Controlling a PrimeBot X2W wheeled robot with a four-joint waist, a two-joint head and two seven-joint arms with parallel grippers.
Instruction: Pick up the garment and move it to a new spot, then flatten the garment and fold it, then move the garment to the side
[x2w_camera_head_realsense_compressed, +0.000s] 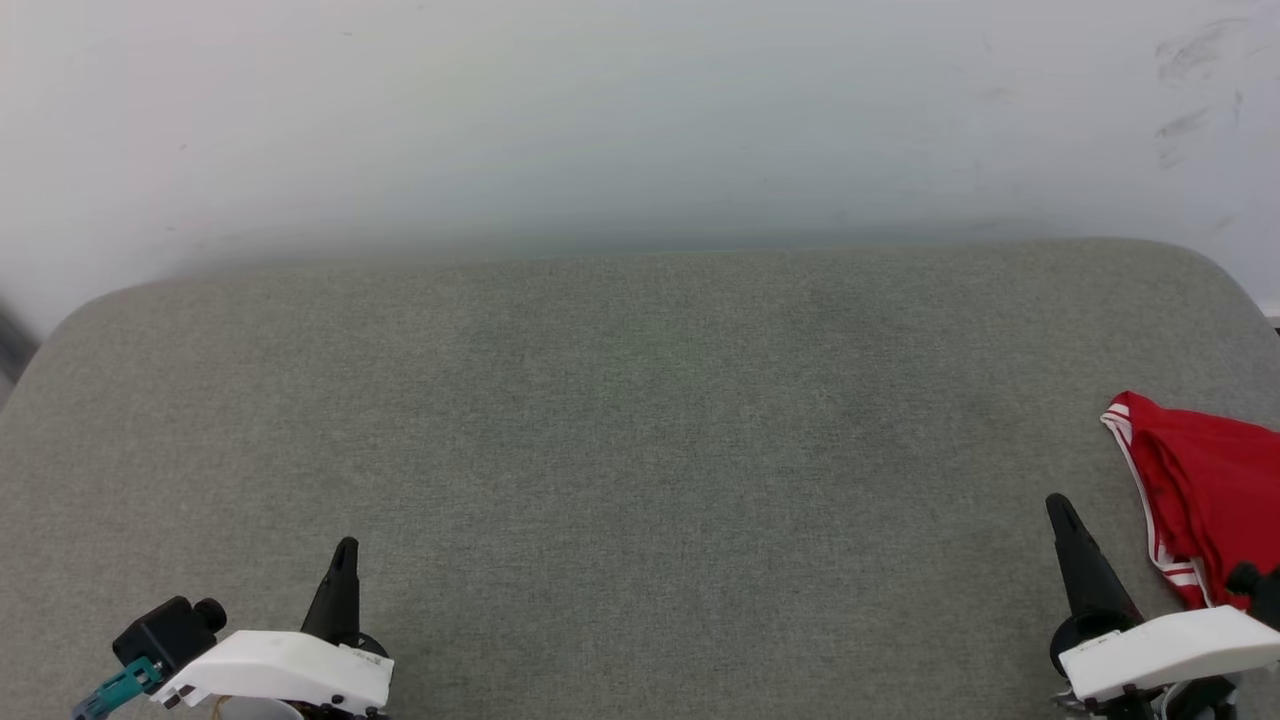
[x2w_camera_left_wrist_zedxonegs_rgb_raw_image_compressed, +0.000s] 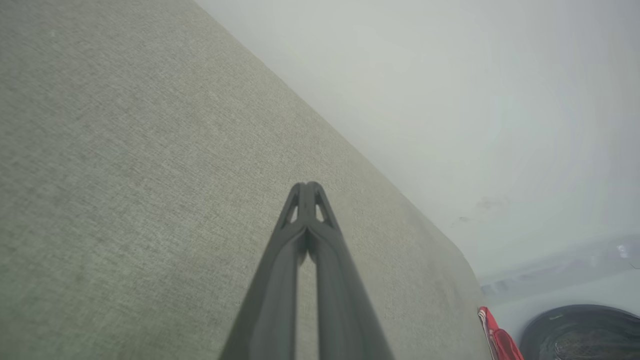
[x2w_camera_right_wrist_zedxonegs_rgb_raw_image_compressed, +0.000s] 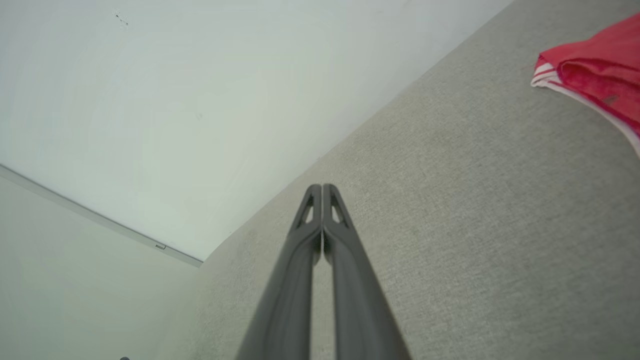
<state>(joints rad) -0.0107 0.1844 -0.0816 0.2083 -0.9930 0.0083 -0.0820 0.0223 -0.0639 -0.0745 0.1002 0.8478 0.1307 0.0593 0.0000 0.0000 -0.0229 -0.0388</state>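
Head view: red garment on woven cushion (left gripper, right gripper closed, empty).

Open grey cushion top, wall behind; garment, perhaps in a heap, at right edge.

Desk: grey woven cover, faintly mottled, far corners rounded, back edge against a pale wall. Lying on it: the garment, bright red, bunched in folds, at the desk's right side. White-and-red striped trim runs along its left edge. The head view's border cuts off its right part.
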